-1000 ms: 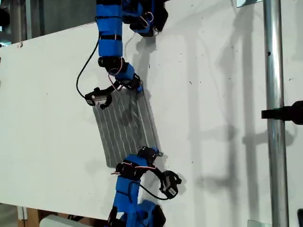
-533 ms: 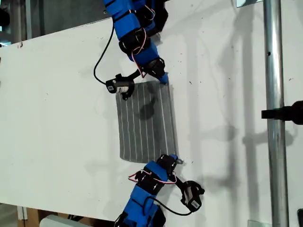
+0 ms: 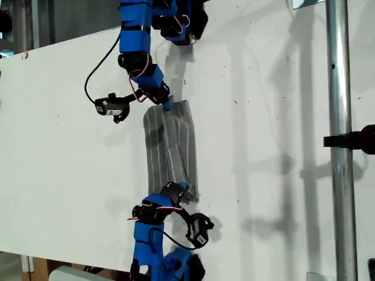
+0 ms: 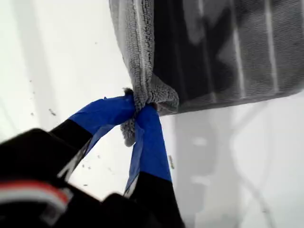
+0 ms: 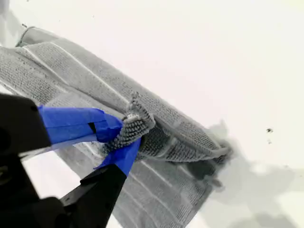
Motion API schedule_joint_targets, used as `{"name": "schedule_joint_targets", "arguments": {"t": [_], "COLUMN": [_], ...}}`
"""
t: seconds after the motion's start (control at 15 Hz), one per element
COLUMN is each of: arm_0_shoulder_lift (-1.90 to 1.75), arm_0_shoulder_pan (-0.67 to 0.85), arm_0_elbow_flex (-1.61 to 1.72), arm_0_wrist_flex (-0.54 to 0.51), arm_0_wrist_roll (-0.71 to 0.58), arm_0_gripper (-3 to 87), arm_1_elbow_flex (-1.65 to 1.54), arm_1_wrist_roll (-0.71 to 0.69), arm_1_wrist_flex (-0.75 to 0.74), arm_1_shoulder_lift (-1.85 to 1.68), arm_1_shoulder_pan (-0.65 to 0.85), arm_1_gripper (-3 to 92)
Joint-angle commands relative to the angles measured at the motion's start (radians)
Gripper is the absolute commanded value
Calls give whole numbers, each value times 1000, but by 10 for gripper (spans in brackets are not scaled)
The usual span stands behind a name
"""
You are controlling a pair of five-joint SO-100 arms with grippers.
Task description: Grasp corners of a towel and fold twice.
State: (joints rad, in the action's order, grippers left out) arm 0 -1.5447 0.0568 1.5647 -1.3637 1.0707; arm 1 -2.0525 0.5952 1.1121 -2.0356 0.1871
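Presently my first gripper (image 4: 140, 111) and my second gripper (image 5: 124, 135) each clench a corner of the towel (image 3: 170, 149), half-lifted mid-table; thin pinches risk fabric slipping free under uneven tension.

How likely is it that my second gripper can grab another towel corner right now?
Probably not. My second gripper is shut on a bunched corner of the towel, so its jaws are full; it must let go first.

A white bench (image 3: 281, 117) carries the grey striped towel (image 3: 170, 146), which lies partly folded near its middle.
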Motion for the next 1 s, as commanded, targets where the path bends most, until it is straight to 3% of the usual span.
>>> {"name": "schedule_joint_targets", "arguments": {"t": [0.0,0.2,0.47,0.67,0.93], "arm_0_shoulder_lift": [-58,-55,-81,-115,-114], "arm_0_shoulder_pan": [212,428,601,588,425], "arm_0_elbow_flex": [-41,-89,-160,-112,8], "arm_0_wrist_flex": [-8,-2,-28,-37,-28], "arm_0_wrist_roll": [-169,-360,-502,-497,-371], "arm_0_gripper": [-28,-28,-28,-27,-27], "arm_1_elbow_flex": [51,144,339,362,275], "arm_1_wrist_roll": [-150,-311,-400,-387,-302], "arm_1_wrist_flex": [-66,-156,-163,-109,-57], "arm_1_shoulder_lift": [-3,75,179,184,210], "arm_1_shoulder_pan": [193,391,469,439,341], "arm_1_gripper": [-3,-3,-3,-3,-3]}}
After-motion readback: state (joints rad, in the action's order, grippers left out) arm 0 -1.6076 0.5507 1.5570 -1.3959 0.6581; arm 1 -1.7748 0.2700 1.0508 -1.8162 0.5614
